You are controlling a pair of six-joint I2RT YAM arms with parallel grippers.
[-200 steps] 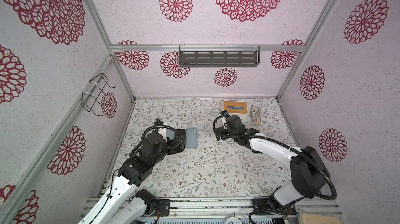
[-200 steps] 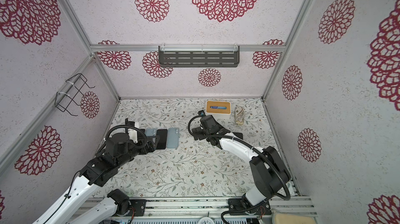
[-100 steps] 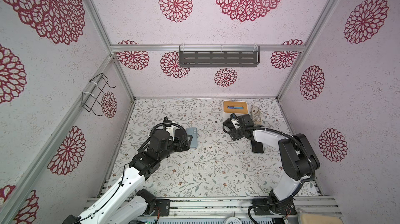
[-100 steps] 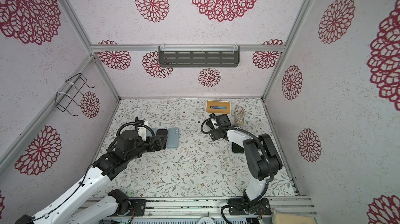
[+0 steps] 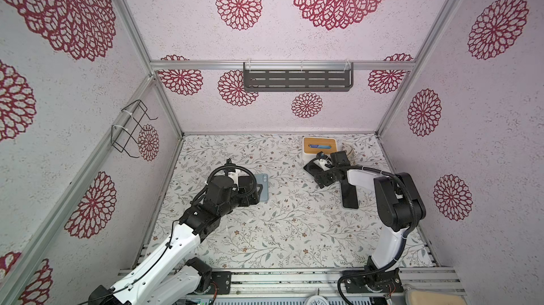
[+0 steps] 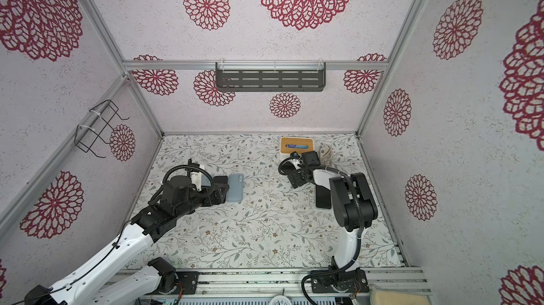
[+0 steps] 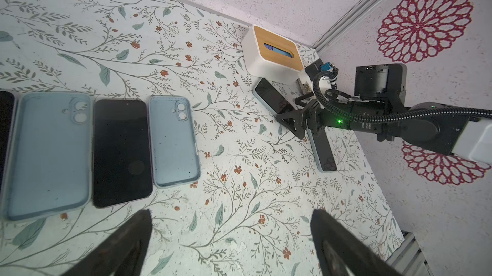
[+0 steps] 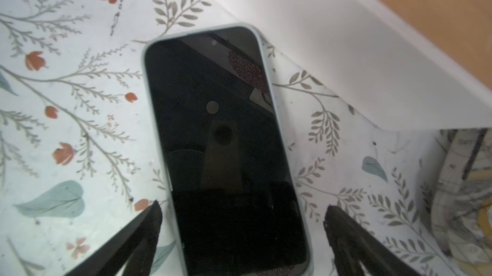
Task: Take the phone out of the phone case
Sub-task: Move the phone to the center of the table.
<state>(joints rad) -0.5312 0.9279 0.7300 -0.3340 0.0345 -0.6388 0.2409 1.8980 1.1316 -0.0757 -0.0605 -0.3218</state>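
Observation:
A dark-screened phone (image 8: 226, 141) sits in a pale blue phone case (image 8: 145, 56) flat on the floral floor, next to the white box; it also shows in the left wrist view as the cased phone (image 7: 269, 98). My right gripper (image 8: 243, 206) hovers over its lower end, open, one finger on each side and neither touching; in both top views this gripper (image 5: 319, 175) (image 6: 294, 177) hides part of it. My left gripper (image 7: 231, 214) is open over bare floor, beside an empty blue case (image 5: 263, 187) (image 6: 235, 187).
A white box with a wooden lid (image 5: 319, 146) stands at the back right. A second cased phone (image 5: 350, 197) (image 7: 323, 152) lies under the right arm. By the left gripper lie a bare phone (image 7: 121, 152) and a larger empty case (image 7: 50, 154).
My right gripper swung right, and down to the cased phone beside the white box, and is still moving. The left arm shifted its pose while its gripper stayed by the empty blue case.

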